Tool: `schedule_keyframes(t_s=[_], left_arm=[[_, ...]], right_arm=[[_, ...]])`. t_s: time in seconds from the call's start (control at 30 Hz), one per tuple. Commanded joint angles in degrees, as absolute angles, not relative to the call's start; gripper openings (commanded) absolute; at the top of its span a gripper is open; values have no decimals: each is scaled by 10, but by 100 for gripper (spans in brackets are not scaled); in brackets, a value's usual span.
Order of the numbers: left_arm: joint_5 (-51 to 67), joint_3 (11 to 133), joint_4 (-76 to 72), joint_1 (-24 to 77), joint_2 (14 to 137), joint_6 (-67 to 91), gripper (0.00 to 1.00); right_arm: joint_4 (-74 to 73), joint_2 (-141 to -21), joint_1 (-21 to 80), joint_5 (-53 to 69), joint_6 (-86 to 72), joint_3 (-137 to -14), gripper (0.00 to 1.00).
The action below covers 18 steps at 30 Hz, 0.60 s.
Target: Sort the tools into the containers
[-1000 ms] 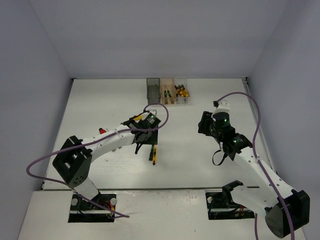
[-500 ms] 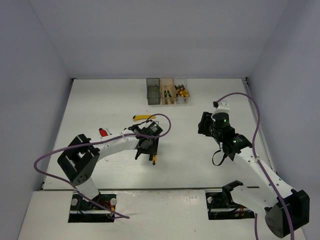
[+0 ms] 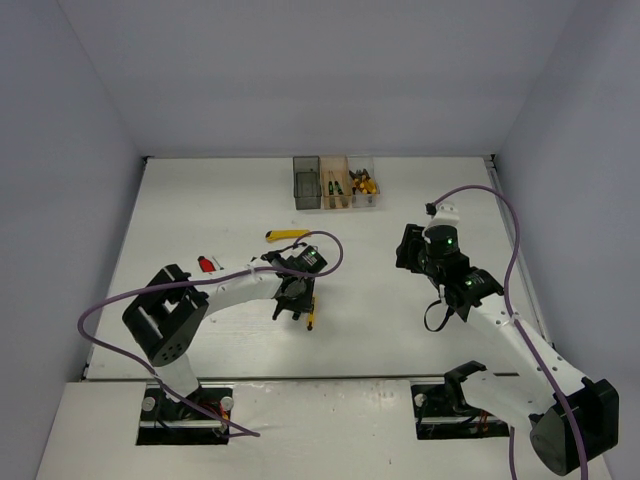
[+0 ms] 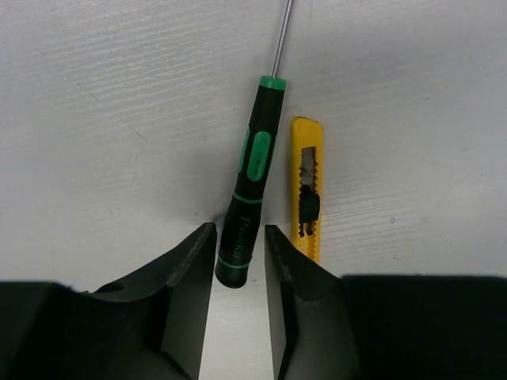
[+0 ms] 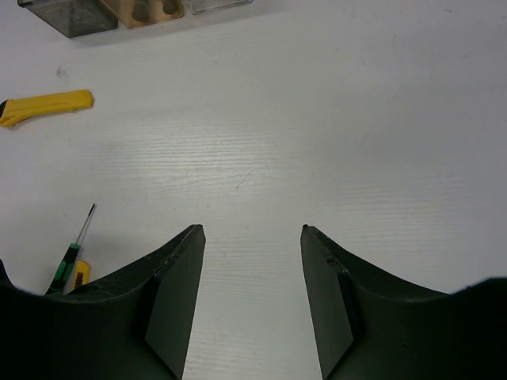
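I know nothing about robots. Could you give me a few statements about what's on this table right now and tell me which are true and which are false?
1. The left gripper has its fingers on either side of the black-green screwdriver, at the handle. True.
2. The right gripper holds a tool. False: its jaws stand apart with nothing between them.
3. A small yellow utility knife lies right beside that screwdriver. True.
4. The clear bin is empty. False: yellow and orange tools lie in it.
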<state>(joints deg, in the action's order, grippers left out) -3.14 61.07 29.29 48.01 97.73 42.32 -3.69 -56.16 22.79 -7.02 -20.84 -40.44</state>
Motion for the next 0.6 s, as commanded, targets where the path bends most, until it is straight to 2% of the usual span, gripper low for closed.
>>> schedule_keyframes(t_s=[0.0,0.3,0.33,0.4,0.57], left_arm=[[-47,616,286,482,971,427,24],[-45,621,283,477,993,421,20],[-44,622,283,477,995,421,16],[-47,623,279,477,986,423,0],[-73,660,277,470,929,412,0]], right_arm=[[-5,-566,224,-68,-211,-406,49],[-5,-568,224,-66,-210,-406,49],[-5,-568,224,-66,-210,-407,49],[-5,-567,223,-67,-210,-407,49],[-5,-563,224,-65,-211,-407,49]])
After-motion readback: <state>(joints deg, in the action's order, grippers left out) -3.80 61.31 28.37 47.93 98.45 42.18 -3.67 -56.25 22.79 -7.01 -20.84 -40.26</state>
